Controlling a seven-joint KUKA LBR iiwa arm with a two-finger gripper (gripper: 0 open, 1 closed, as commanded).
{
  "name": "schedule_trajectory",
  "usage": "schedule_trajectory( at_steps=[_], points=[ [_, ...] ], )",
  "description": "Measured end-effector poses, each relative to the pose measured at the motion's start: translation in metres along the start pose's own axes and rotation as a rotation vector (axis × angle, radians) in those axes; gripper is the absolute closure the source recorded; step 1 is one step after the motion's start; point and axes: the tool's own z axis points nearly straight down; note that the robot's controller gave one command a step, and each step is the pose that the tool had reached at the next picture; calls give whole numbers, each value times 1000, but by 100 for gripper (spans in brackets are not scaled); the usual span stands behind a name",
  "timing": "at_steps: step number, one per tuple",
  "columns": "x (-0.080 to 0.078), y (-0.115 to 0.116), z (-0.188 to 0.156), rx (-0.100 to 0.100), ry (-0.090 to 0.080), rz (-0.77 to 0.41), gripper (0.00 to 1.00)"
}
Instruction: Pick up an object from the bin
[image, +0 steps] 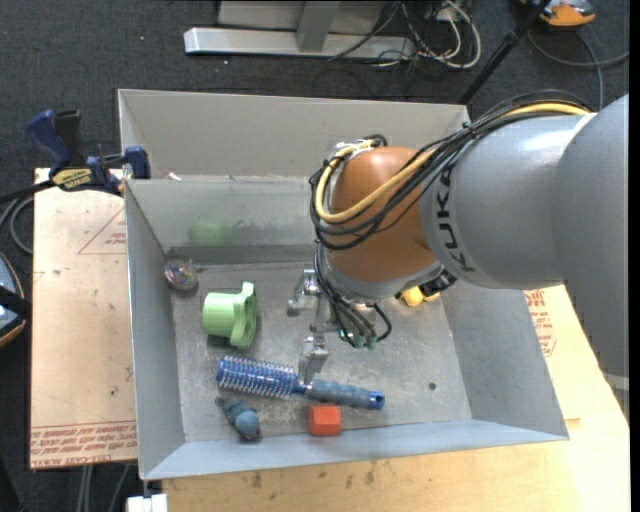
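We log the pincer (314, 346) low over the middle of the grey bin (152, 300), just above the blue hairbrush (268, 380), which lies flat along the near floor with its bristle head to the left. We cannot tell how wide the pincer stands. A green plastic fitting (230, 312) sits near on its left, and a red block (324, 420) lies just beside the brush handle.

Bin (150, 330): brush (262, 379), cup (230, 312), block (324, 420)

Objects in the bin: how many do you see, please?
6: green fitting and ball left; brush, grey lump, red block front; yellow piece under arm. More may hide.
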Motion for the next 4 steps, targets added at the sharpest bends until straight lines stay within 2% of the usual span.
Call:
schedule_trajectory(
  at_steps=[1,2,3,4],
  points=[
    [56,39,55,0,2,27,0],
    [51,50,73,-2,-16,57,0],
    [49,51,70,-7,-23,59,100],
    [59,54,-56,-4,-15,48,100]
  ],
)
